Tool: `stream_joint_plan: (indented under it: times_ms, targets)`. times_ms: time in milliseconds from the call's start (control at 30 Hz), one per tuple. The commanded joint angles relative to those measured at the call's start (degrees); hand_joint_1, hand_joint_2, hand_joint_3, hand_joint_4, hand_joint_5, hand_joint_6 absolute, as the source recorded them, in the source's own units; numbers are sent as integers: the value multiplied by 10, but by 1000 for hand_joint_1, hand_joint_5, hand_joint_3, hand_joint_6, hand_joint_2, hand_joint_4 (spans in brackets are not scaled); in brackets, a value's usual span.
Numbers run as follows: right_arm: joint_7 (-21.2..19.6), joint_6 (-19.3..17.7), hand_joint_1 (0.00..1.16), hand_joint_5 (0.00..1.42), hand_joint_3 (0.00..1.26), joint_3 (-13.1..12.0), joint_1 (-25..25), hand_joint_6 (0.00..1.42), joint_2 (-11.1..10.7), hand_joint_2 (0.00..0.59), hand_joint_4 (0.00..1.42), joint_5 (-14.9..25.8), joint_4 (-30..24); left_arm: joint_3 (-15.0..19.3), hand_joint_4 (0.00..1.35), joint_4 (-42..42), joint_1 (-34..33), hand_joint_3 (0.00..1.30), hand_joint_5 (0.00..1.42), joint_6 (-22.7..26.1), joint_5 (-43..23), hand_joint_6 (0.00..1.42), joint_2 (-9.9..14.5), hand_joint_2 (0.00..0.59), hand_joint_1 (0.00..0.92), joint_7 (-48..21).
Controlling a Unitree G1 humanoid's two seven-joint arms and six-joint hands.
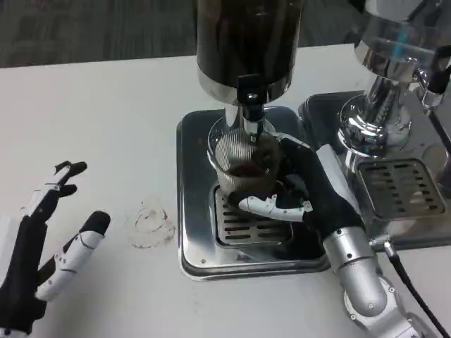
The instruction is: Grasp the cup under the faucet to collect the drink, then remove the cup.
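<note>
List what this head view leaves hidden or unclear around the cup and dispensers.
- Cup: its base and right side are covered by the right hand.
- Drink level: the ribbed wall shows something dark inside, amount unclear.
- Faucet flow: no stream can be made out.
- Dark dispenser: top cut off by the upper edge.
- Second dispenser: cropped at the right edge.
- Left hand: wrist cut off at the bottom-left corner.

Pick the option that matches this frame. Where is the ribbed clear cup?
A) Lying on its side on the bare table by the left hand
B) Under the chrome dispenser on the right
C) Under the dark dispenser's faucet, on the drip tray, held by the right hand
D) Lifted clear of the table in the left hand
C: the cup sits on the drip tray below the faucet, with the right hand wrapped around it.
</note>
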Motion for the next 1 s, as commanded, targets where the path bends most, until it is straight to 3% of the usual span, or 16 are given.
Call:
stream_joint_plan:
  times_ms: [33, 333, 1000]
  targets:
    - [-9, -10, 957, 485, 540, 7, 15, 479, 2, 149, 532, -10, -9, -1, 81, -5, 2, 209, 231, 2, -3, 139, 3, 172, 0, 3]
    - [-30, -8, 966, 507, 579, 1, 35, 520, -4, 124, 558, -16, -60, -4, 91, -2, -2, 210, 245, 0, -3, 140, 2, 175, 0, 1]
    - [-24, 13, 966, 541, 601, -28, 62, 553, -3, 112, 596, -8, -125, -17, 91, 7, -9, 218, 246, -2, -8, 140, 4, 174, 0, -3]
